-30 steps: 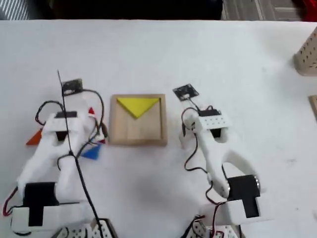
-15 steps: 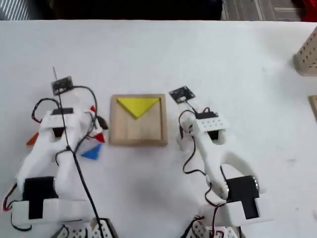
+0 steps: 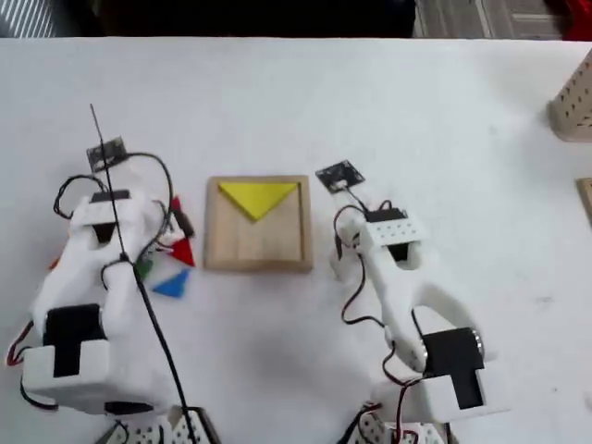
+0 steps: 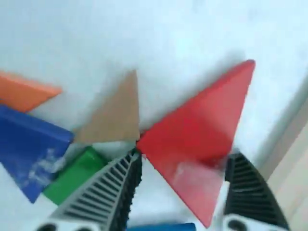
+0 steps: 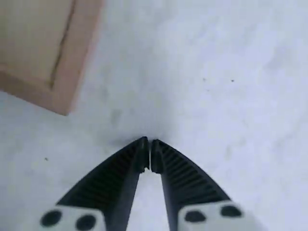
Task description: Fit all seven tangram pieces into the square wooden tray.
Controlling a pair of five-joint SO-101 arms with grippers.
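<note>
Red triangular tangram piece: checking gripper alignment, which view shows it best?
Left wrist view: the red triangular tangram piece sits large inside the open left gripper. High view: its small tip beside that arm. Right wrist view faces bare table, with only a corner of the wooden tray.

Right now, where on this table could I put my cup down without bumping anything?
Bare: the table beyond the wooden tray, and right of the right gripper. Crowded: left of the tray, where the left gripper straddles the red triangle among loose pieces.
</note>
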